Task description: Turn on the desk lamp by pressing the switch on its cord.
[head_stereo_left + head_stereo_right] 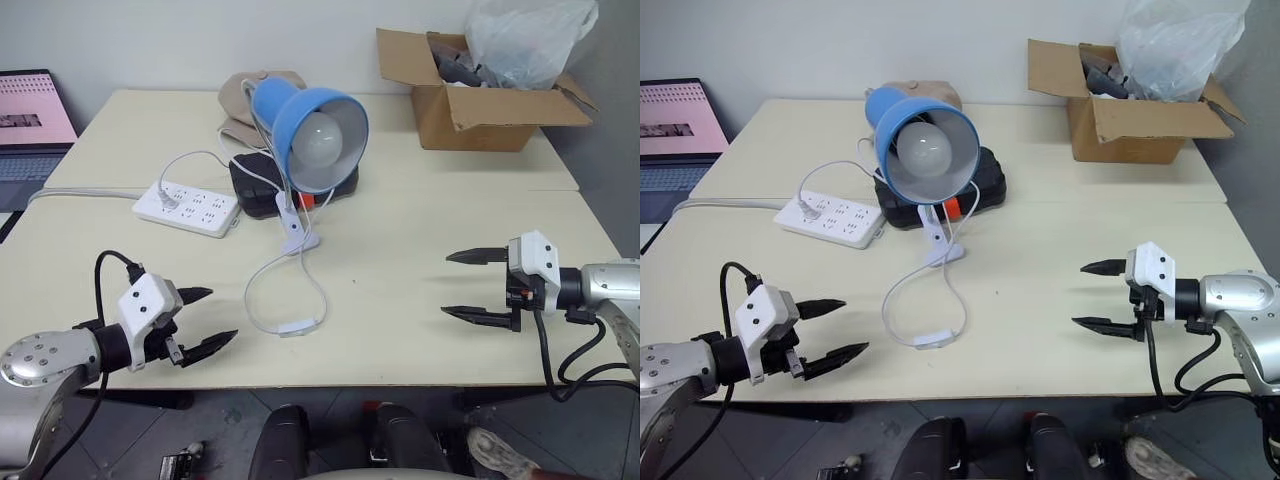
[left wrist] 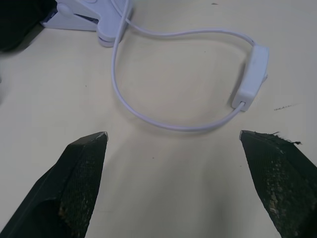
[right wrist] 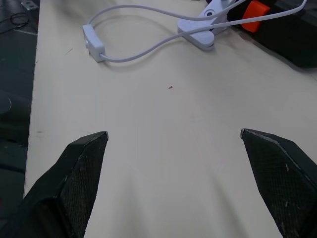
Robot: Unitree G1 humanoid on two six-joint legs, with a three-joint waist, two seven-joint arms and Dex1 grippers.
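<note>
The switch (image 1: 299,326) lies flat on the tabletop (image 1: 420,290) near its front edge, at the low end of the cord (image 1: 262,278) that loops down from the desk lamp (image 1: 310,125), whose bulb looks unlit. Its long axis runs roughly side to side, slightly tilted. The left hand (image 1: 200,322), fingers spread and empty, is just beside it and clearly nearer. The right hand (image 1: 462,285), also spread and empty, hangs well apart on the other side.

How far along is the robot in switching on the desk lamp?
Done: nothing; the desk lamp's bulb looks unlit. In hand: the left gripper and right gripper are open and empty. Left: reaching the switch on the cord and pressing it.
</note>
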